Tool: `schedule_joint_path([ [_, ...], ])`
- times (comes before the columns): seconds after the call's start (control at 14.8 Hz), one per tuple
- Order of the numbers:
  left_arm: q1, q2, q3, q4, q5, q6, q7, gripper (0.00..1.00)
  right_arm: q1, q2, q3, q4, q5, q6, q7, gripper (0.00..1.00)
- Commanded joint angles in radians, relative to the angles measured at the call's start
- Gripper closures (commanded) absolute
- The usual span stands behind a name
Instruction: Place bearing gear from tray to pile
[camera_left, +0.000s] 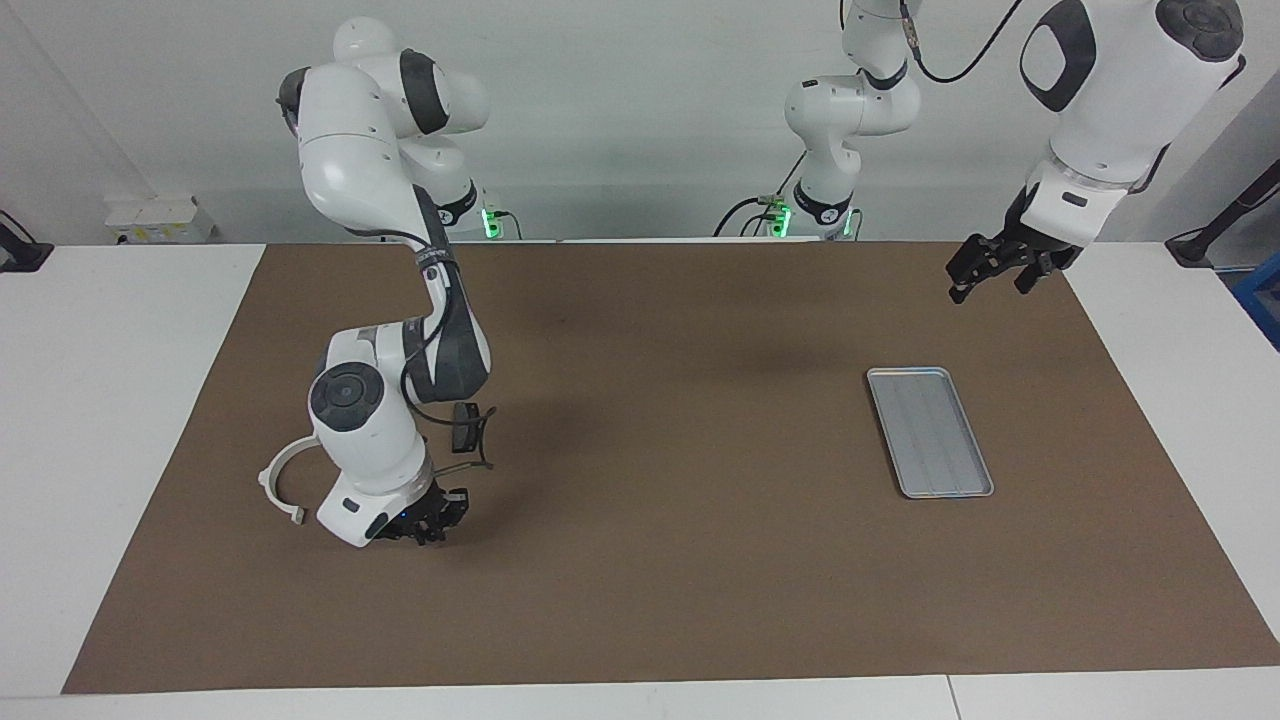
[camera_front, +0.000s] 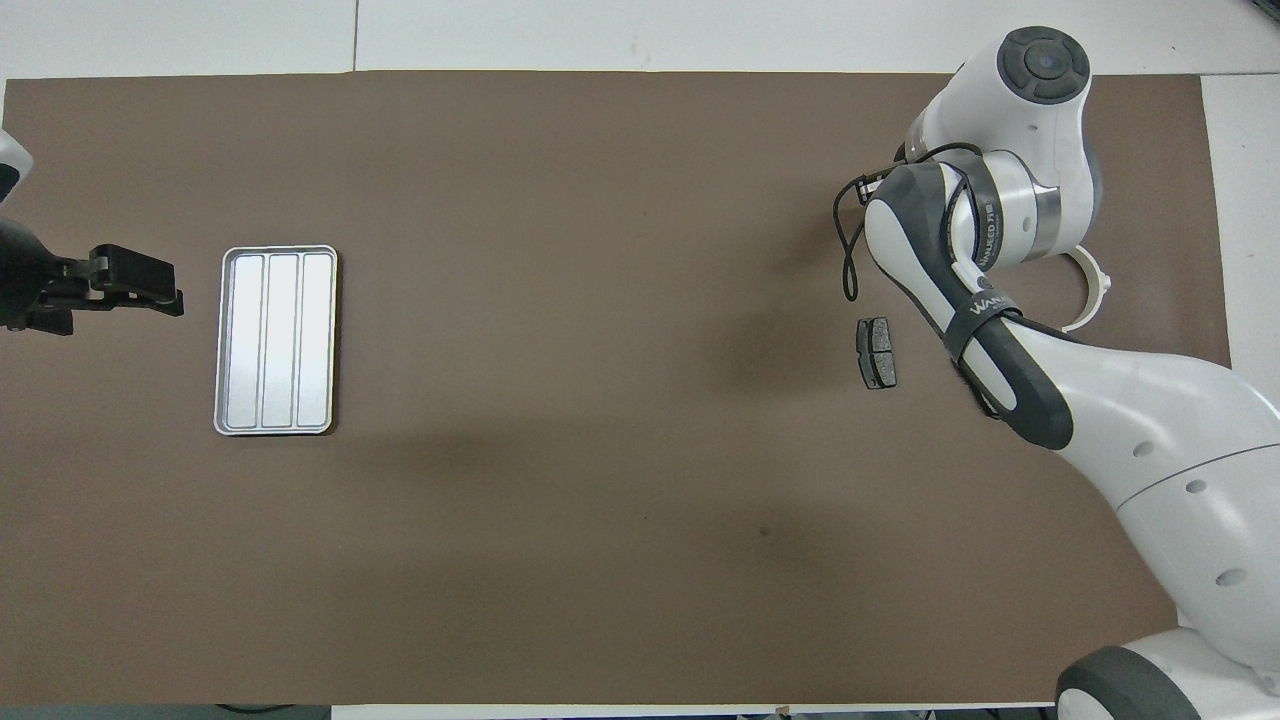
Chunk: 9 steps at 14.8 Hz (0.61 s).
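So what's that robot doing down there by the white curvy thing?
The right arm's tool is shut and reaches down low over the brown mat, right beside the white bracket and near a dark brake pad. I cannot tell whether it is holding anything. The silver tray, toward the left arm's end of the table, has nothing in it. The left arm's tool waits, open, up in the air over the mat's edge.

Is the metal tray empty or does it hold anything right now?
Empty. The tray shows only its bare ridged floor in both views.
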Motion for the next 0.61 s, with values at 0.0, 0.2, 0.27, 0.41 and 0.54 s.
schedule_joint_path([
  [0.0, -0.006, -0.019, 0.007, -0.013, 0.006, -0.011, 0.002, 0.0, -0.008, -0.062, 0.015, -0.096, 0.011, 0.035, -0.002, 1.0],
  [0.2, -0.006, -0.019, 0.007, -0.013, 0.006, -0.011, 0.002, 0.0, -0.01, -0.085, 0.014, -0.18, 0.009, 0.1, 0.014, 1.0],
  [0.27, -0.006, -0.019, 0.007, -0.013, 0.006, -0.011, 0.002, 0.0, -0.011, -0.094, 0.014, -0.204, 0.009, 0.114, 0.014, 1.0],
  [0.41, -0.006, -0.019, 0.007, -0.013, 0.006, -0.011, 0.002, 0.0, -0.013, -0.101, 0.014, -0.231, 0.009, 0.136, 0.029, 1.0],
  [0.54, -0.006, -0.019, 0.007, -0.013, 0.006, -0.011, 0.002, 0.0, -0.013, -0.105, 0.014, -0.232, 0.009, 0.139, 0.044, 1.0],
])
